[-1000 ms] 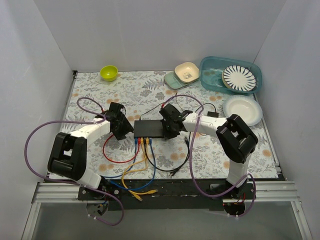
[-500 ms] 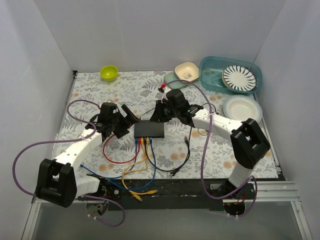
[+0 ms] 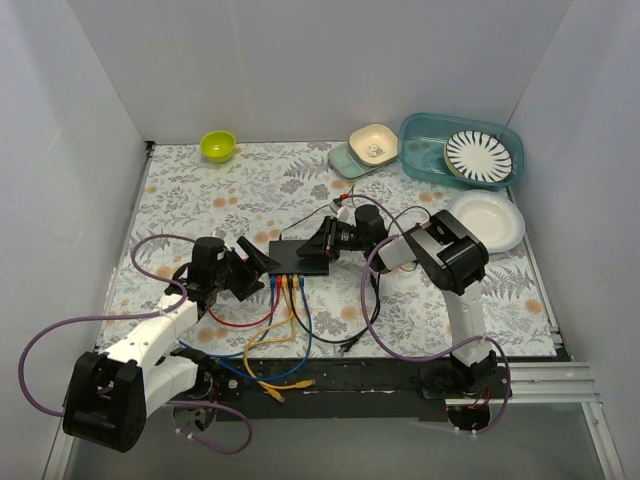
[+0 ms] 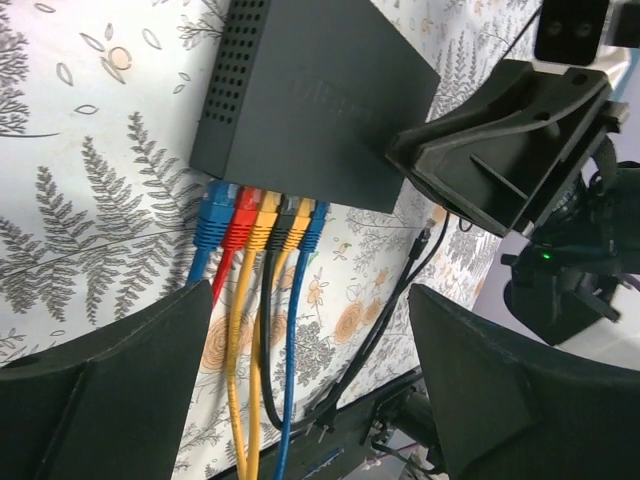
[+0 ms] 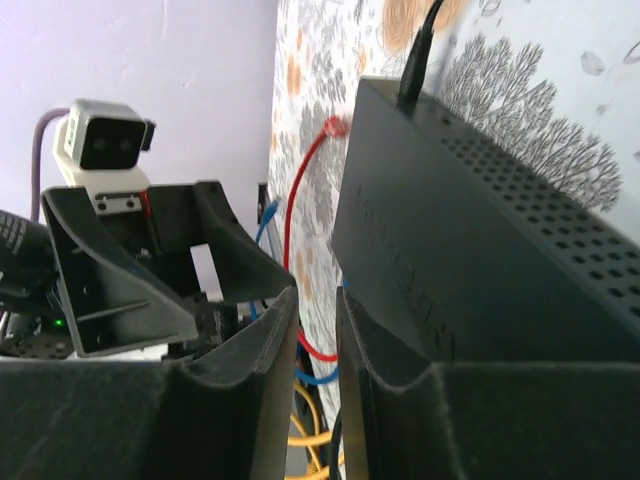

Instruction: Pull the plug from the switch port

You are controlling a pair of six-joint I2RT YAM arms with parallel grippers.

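Six plugs (image 4: 262,215) seated side by side in the near edge of the matte-black switch (image 3: 298,257), flat on the leaf-print table mat (image 3: 250,190) near its middle: blue, red, yellow, black, yellow, blue, with cables (image 3: 288,305) trailing toward 6 o'clock. At 9 o'clock of the switch, the left gripper (image 3: 262,270), fingers (image 4: 110,390) spread wide and empty, the row of plugs ahead between them, untouched. At 2 o'clock of the switch, the right gripper (image 3: 320,244), low by the far right corner of the box, fingers (image 5: 235,400) nearly together with only a thin slit between, gripping nothing visible; contact with the casing impossible to tell. Vent holes along the side of the switch and a black lead (image 5: 415,50) rising from its back edge, seen from the right wrist. Toward 11 o'clock of the mat, a lime-green bowl (image 3: 217,146); toward 1 o'clock, a teal tub (image 3: 425,155) holding a striped plate (image 3: 478,155), with a white plate (image 3: 485,220) just beside it at 2 o'clock.
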